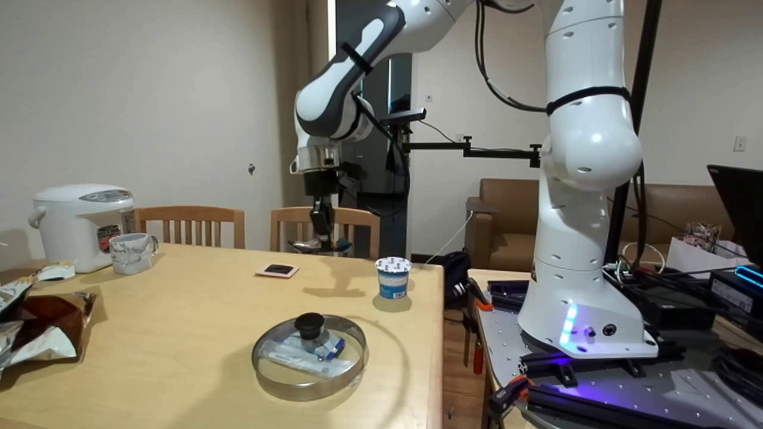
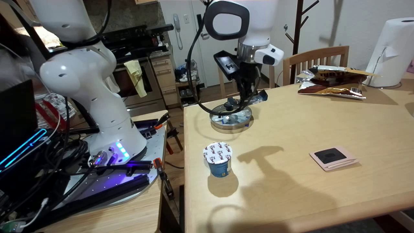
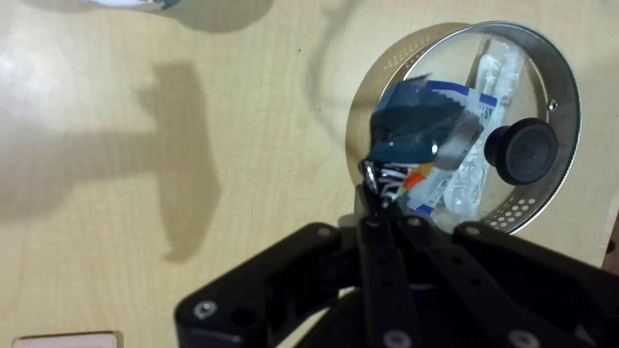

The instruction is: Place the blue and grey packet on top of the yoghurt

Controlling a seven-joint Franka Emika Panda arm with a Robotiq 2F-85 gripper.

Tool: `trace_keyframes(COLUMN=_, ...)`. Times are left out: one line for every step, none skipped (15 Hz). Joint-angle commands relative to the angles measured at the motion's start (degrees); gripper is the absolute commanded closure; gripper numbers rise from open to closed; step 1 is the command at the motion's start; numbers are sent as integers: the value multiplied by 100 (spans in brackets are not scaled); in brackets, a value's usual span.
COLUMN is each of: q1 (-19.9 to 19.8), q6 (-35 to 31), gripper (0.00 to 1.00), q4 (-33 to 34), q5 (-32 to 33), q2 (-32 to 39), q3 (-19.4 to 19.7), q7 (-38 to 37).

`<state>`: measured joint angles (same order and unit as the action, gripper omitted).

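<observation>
The blue and grey packet shows in both exterior views (image 1: 342, 245) (image 2: 259, 97) and in the wrist view (image 3: 411, 130), where it looks dark blue with a coloured print. My gripper (image 1: 323, 237) is shut on the packet near its middle and holds it above the table. The gripper also shows in an exterior view (image 2: 245, 96) and in the wrist view (image 3: 379, 208). The yoghurt (image 1: 393, 283) stands upright with its white patterned lid near the table edge on the robot's side. It also shows in an exterior view (image 2: 220, 168); only its edge (image 3: 130, 3) shows in the wrist view.
A round glass-lidded dish (image 1: 310, 388) with a black knob stands near the yoghurt. A pink flat object with a black rectangle (image 2: 330, 156) lies on the table. A mug (image 1: 132, 256), a white water boiler (image 1: 83, 229) and snack bags (image 2: 333, 85) stand farther off.
</observation>
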<state>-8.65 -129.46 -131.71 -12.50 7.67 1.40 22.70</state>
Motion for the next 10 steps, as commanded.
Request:
trace_keyframes(q1=162, q6=-154, gripper=100, q4=-378, q5=-290, q2=-229, q3=55, q7=-1011)
trace_keyframes(q1=192, q6=-140, gripper=100, q4=-433, q5=-367, q2=-254, q3=52, q7=-1283)
trace_keyframes(q1=245, q6=-183, gripper=100, q4=-496, q5=-421, q2=-294, q3=36, q7=-1556)
trace_keyframes(q1=312, q6=-218, gripper=100, q4=-517, q5=-472, q2=-316, q3=-6, q7=-1686)
trace_keyframes(q1=384, q6=-225, gripper=100, q4=-480, q5=-528, q2=-296, q3=-57, q7=-1718)
trace_keyframes(q1=450, q6=-233, gripper=100, q4=-419, q5=-590, q2=-263, q3=-105, q7=-1671)
trace_keyframes(q1=508, q6=-242, gripper=100, q4=-384, q5=-633, q2=-253, q3=-141, q7=-1631)
trace_keyframes(q1=558, q6=-271, gripper=74, q4=-363, q5=-744, q2=-264, q3=-193, q7=-1467)
trace_keyframes(q1=620, q6=-296, gripper=73, q4=-343, q5=-779, q2=-279, q3=-232, q7=-1414)
trace_keyframes(q1=687, q6=-289, gripper=69, q4=-275, q5=-749, q2=-261, q3=-278, q7=-1387)
